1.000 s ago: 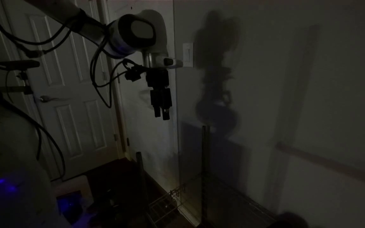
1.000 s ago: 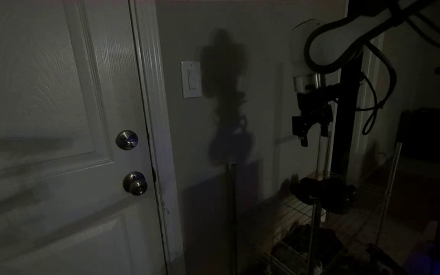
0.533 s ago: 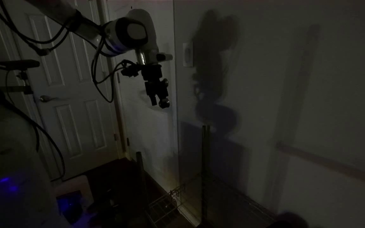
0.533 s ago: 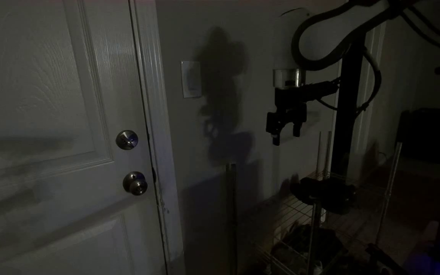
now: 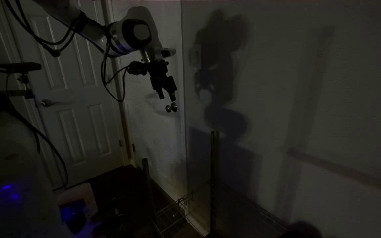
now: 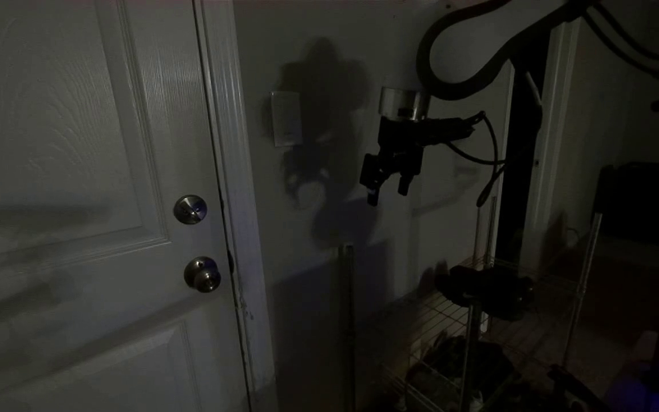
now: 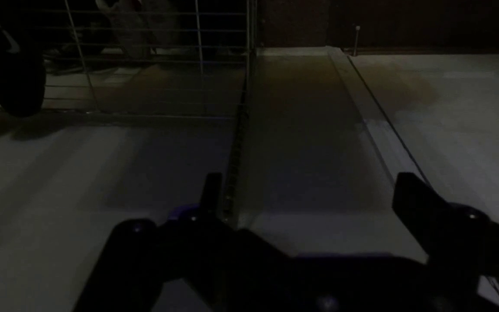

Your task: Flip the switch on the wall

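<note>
Your gripper (image 6: 388, 193): jaws well apart, nothing held | switch (image 6: 287, 118): on the wall (image 5: 270, 99) near the door frame (image 6: 238, 183), in shadow (image 6: 329, 83) | risk: dimness may spoil your aim; press with jaws this spread and you may straddle the switch.

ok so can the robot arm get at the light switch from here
Probably yes: the open gripper hangs apart from the switch, and both exterior views show nothing solid between them, only a shadow. The fingers point mostly down, so tilting seems likely.
</note>
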`<state>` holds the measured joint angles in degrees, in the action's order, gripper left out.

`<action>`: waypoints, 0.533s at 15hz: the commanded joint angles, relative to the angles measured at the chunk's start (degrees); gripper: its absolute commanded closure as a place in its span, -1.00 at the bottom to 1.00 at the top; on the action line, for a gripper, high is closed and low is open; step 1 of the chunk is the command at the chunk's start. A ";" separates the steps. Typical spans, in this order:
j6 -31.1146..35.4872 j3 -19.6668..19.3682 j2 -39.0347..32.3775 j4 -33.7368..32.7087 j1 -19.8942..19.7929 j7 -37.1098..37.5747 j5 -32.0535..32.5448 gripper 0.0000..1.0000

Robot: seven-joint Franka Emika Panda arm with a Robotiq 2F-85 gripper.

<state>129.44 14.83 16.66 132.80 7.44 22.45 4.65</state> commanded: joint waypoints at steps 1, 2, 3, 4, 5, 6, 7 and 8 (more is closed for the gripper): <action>5.35 0.62 -1.18 -1.67 0.34 1.10 0.48 -0.50; 6.97 0.80 -1.14 -1.80 0.26 1.43 0.80 -0.47; 9.04 1.07 -0.87 -1.86 0.06 1.88 1.34 -0.37; 10.65 1.28 -0.61 -1.81 -0.01 2.18 1.53 -0.20; 12.35 1.60 -0.33 -1.74 -0.11 2.53 1.93 -0.08; 13.68 1.87 -0.04 -1.59 -0.16 2.94 2.12 0.07; 14.94 2.15 0.19 -1.57 -0.16 3.15 2.31 0.19; 16.78 2.42 0.24 -1.47 -0.18 3.02 2.59 0.33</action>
<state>142.23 16.11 16.16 130.90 7.72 23.27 5.44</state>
